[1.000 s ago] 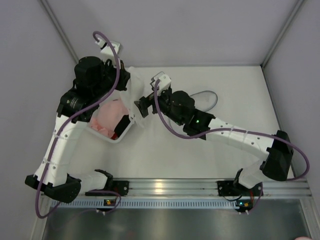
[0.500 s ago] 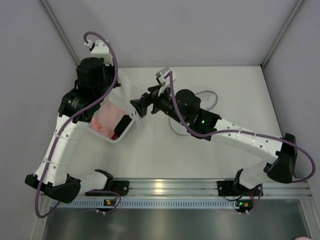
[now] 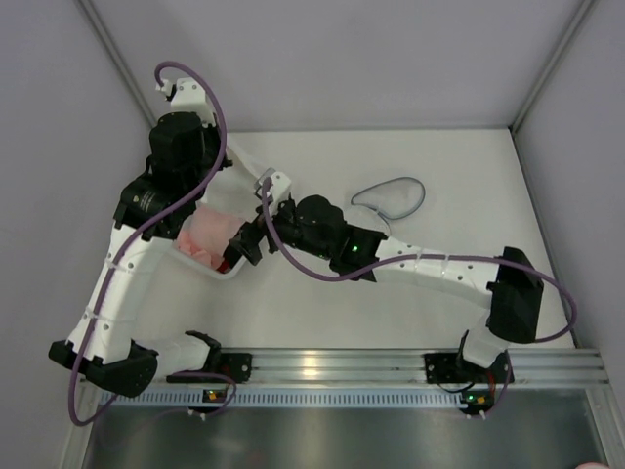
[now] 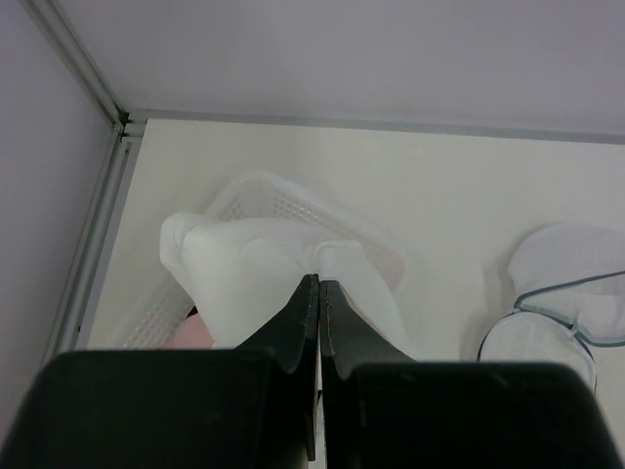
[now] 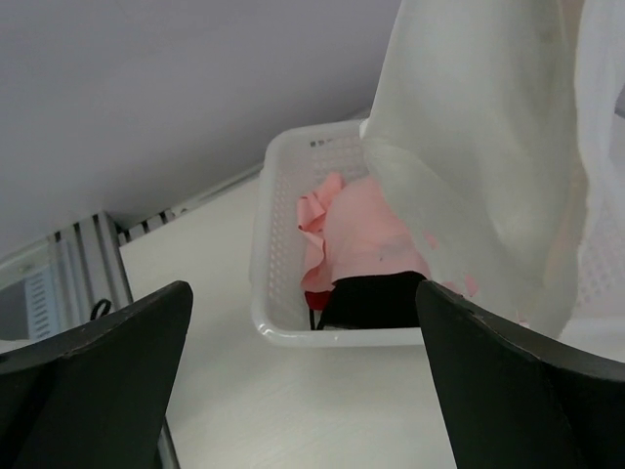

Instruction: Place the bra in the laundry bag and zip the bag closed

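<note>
My left gripper (image 4: 319, 281) is shut on the white bra (image 4: 249, 269) and holds it up over the clear bin (image 4: 278, 198). From above, the bra (image 3: 244, 179) hangs beside the left wrist. The round mesh laundry bag (image 3: 389, 195) lies flat on the table at centre right, apart from both grippers; it also shows in the left wrist view (image 4: 564, 283). My right gripper (image 3: 239, 246) is open and empty at the bin's near right corner. In the right wrist view the open gripper (image 5: 303, 386) faces the bin, and the bra (image 5: 469, 147) hangs at upper right.
The clear perforated plastic bin (image 5: 283, 327) holds a pink cloth (image 5: 361, 230) and a black-and-red item (image 5: 376, 298). White enclosure walls stand to the left, right and back. The right arm stretches across the table's middle.
My right arm has swung left and nearer, off the laundry bag's far part, to the bin's near corner. The bag's far part now lies uncovered. My left gripper has kept hold of the bra.
</note>
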